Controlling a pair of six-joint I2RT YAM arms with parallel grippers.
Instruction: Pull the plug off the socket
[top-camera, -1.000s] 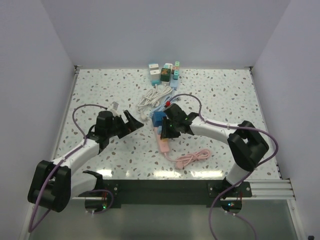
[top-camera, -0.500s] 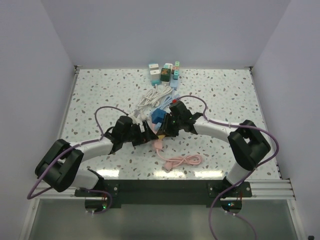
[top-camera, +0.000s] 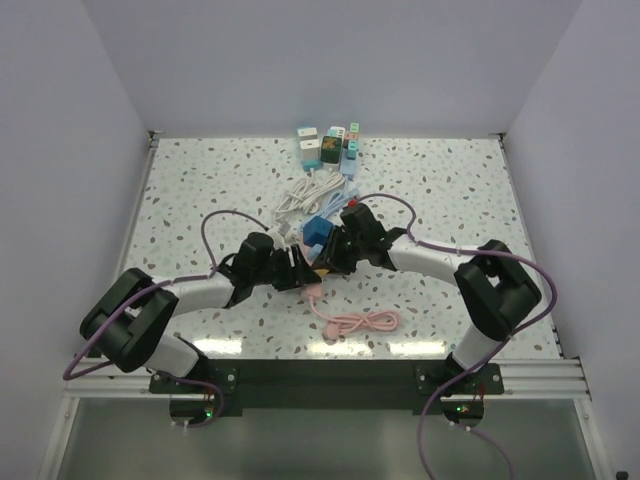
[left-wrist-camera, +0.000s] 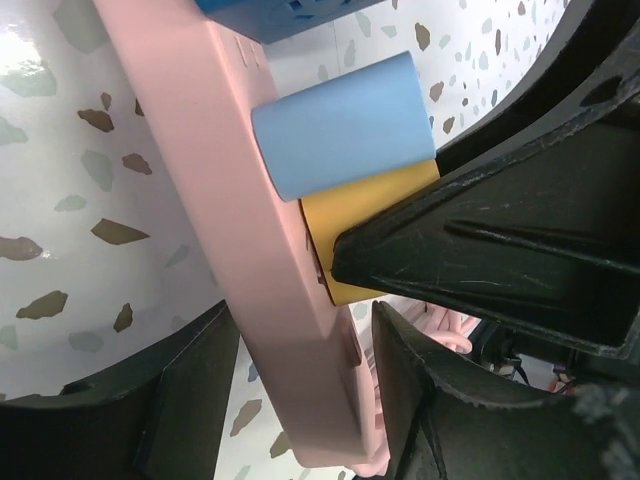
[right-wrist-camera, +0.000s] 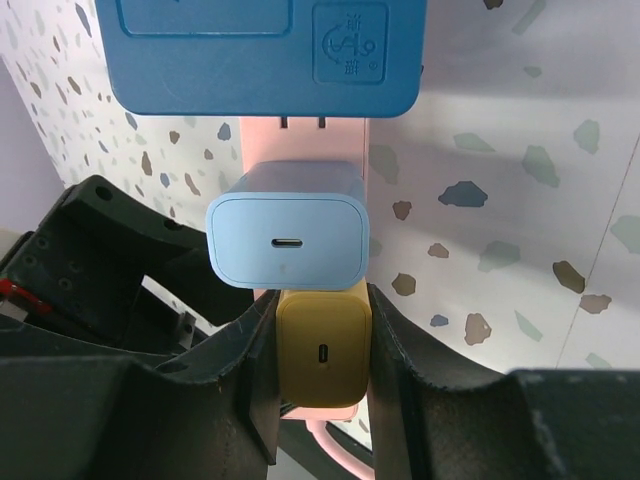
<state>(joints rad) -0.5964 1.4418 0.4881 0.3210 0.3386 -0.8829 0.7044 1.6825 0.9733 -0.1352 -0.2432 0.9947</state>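
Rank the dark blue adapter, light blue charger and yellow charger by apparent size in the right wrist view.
1. dark blue adapter, though cropped by the frame
2. light blue charger
3. yellow charger, clearly smallest

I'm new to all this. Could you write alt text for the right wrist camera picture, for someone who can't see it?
A black two-fingered claw grips the sides of a small yellow charger plugged into a pink power strip. Just beyond it, a light-blue charger and a larger dark blue adapter sit in the same strip, over a speckled table.
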